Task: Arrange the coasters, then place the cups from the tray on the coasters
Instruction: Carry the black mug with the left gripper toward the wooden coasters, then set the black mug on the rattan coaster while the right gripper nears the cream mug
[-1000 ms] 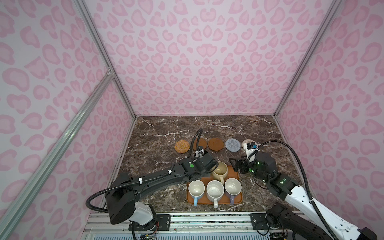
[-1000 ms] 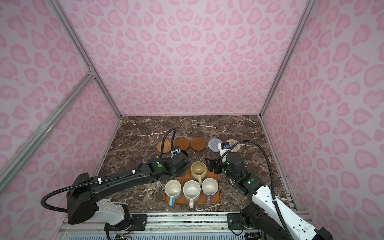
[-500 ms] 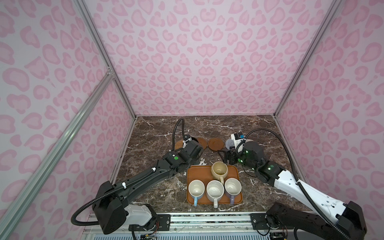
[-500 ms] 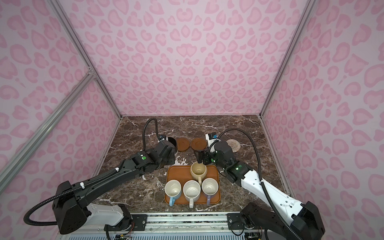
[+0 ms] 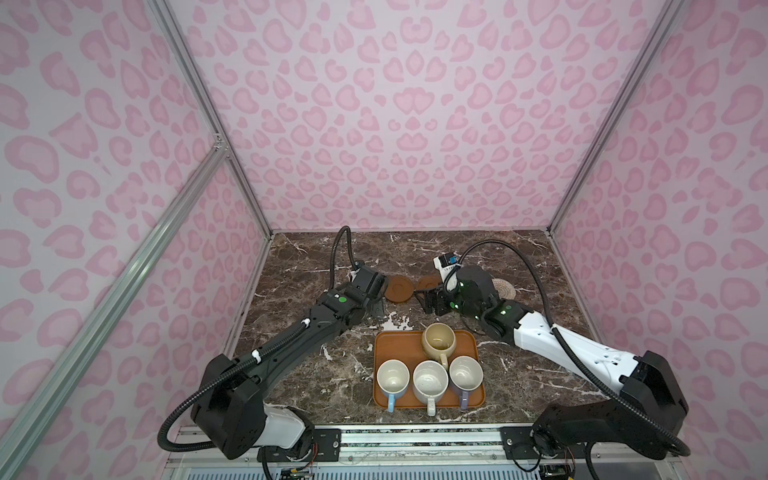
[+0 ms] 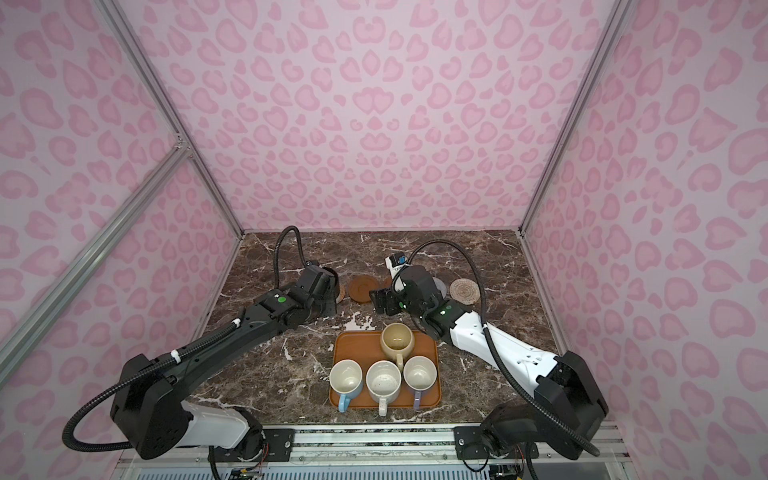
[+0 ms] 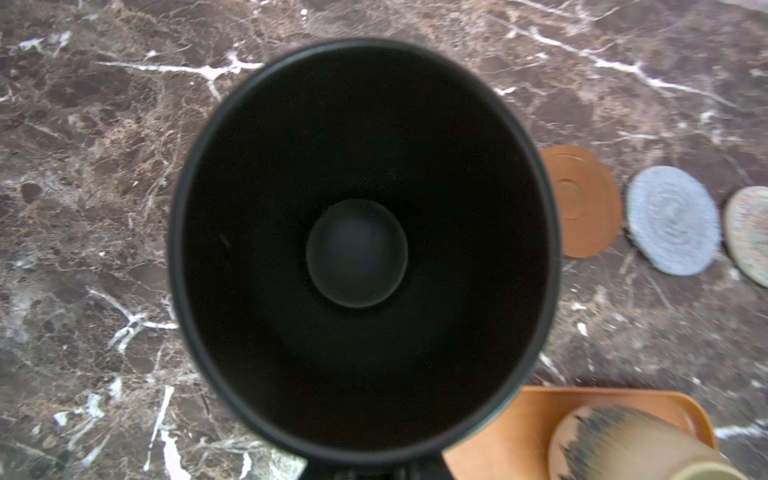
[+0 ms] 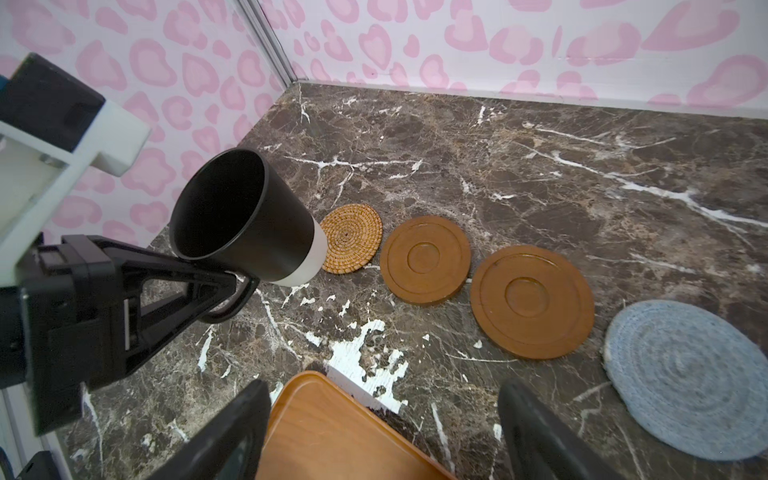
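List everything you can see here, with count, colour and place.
Table: one, dark marble, inside pink patterned walls.
Tray: one, orange-brown, front middle.
Mugs on tray: four; cream mug, light blue mug, speckled white mug, lavender mug.
Coasters: five, rowed beyond tray; tan woven coaster, two brown wooden coasters, grey-blue coaster, beige coaster.
Black mug: one, by the tan woven coaster, off the tray.
Left pincer: one, black, shut on the black mug.
Right pincer: one, black, open, empty, near tray's far edge.

Five coasters [image 8: 424,259], one black mug [image 8: 245,216], four pale mugs [image 5: 431,380], one orange-brown tray [image 5: 397,345], two robot arms [image 5: 316,328].
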You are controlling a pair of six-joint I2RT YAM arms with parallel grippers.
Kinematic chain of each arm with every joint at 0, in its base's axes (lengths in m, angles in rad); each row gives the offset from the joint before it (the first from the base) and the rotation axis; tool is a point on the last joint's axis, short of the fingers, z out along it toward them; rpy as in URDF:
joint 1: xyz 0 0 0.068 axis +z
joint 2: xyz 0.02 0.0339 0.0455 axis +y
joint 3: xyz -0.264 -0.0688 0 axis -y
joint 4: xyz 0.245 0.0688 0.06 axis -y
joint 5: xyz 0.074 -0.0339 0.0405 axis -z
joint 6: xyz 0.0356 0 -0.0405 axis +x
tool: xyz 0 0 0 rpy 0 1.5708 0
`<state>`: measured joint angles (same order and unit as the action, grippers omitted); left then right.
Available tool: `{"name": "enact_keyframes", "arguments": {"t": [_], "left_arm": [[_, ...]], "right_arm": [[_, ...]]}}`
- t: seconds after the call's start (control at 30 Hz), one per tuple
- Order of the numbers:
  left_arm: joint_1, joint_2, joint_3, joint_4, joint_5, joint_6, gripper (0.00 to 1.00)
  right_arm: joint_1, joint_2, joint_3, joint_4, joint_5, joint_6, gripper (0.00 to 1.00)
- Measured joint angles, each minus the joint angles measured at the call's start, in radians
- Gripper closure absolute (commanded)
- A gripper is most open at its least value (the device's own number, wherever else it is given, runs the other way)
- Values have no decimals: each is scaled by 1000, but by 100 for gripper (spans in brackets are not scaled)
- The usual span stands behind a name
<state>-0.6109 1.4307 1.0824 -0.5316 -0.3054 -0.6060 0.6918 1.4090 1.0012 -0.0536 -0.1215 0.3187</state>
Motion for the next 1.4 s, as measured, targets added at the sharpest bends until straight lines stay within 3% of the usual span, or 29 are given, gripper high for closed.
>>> {"name": "enact_keyframes", "arguments": {"t": [0.37, 0.57, 1.4], "left_arm": [[103, 164, 51, 46, 39, 53, 97], [114, 231, 110, 58, 38, 76, 96], [149, 320, 118, 115, 70, 109, 97]], "right_arm": [[0, 203, 148, -27, -52, -48, 13], [-1, 259, 179, -27, -82, -54, 13], [-18, 286, 167, -19, -95, -49, 14]]}}
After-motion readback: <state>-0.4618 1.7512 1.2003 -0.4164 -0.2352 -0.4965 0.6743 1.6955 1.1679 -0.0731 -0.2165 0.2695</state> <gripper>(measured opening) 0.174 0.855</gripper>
